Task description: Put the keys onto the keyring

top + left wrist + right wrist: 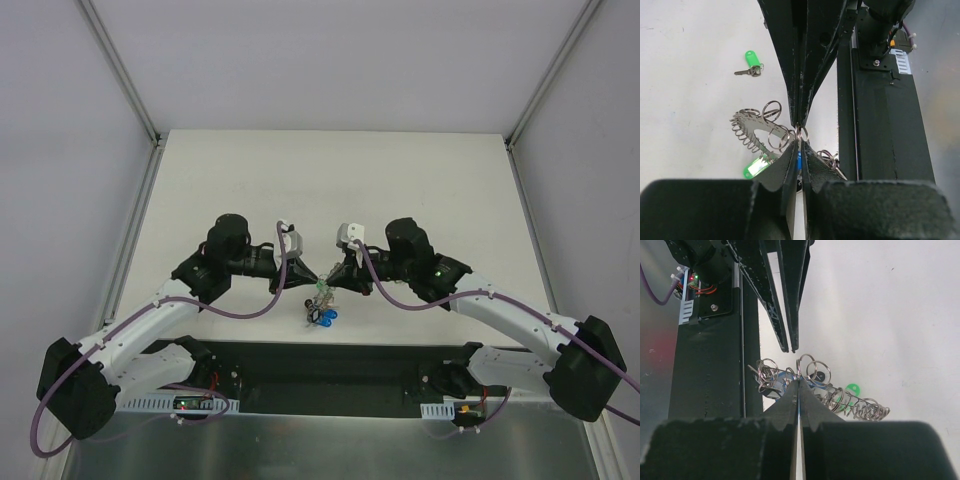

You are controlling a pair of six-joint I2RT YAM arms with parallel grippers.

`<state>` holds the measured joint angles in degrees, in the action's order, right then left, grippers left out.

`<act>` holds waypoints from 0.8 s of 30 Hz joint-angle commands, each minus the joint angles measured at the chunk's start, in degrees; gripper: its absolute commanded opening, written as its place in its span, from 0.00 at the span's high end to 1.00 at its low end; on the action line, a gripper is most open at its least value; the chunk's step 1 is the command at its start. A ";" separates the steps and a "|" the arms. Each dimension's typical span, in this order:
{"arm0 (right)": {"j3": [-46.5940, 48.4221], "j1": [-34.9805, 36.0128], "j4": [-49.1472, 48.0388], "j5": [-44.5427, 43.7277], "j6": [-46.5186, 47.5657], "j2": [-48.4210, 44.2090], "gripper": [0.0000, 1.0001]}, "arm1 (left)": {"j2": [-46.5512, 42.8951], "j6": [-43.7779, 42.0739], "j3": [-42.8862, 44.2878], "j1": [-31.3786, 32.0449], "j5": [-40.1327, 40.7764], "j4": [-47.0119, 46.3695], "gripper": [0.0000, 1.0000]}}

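Observation:
The keyring [746, 121] [320, 301] is a flat grey ring fringed with wire coils, held well above the white table between both grippers. A green-headed key [755, 168] and blue-headed keys [328, 318] hang from it. Another green-headed key [753, 61] lies loose on the table farther off. My right gripper [799, 380] is shut on a small split ring at the keyring's edge. My left gripper [800, 141] faces it tip to tip, its jaws closed to a thin slit. In the right wrist view the left gripper [790, 348] ends just short of the rings, with nothing seen between its fingers.
The black base plate [330, 365] of the arms runs along the near table edge, well lower than the keyring [865, 410]. White enclosure walls with metal frame posts [120, 70] stand around the table on three sides.

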<state>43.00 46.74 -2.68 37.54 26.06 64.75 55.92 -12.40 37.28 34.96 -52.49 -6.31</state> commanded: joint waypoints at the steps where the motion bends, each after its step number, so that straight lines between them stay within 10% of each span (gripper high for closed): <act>1: 3.05 0.28 -2.42 -0.80 1.45 -1.73 0.99 | -0.90 -1.30 3.32 0.72 -3.24 2.43 0.96; 24: 3.31 1.16 -2.42 2.09 1.45 -2.52 0.99 | 4.64 -7.55 6.84 2.39 3.00 12.28 1.00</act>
<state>43.09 47.33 -2.50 36.51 26.46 64.42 61.12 -17.67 41.67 36.82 -52.03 6.50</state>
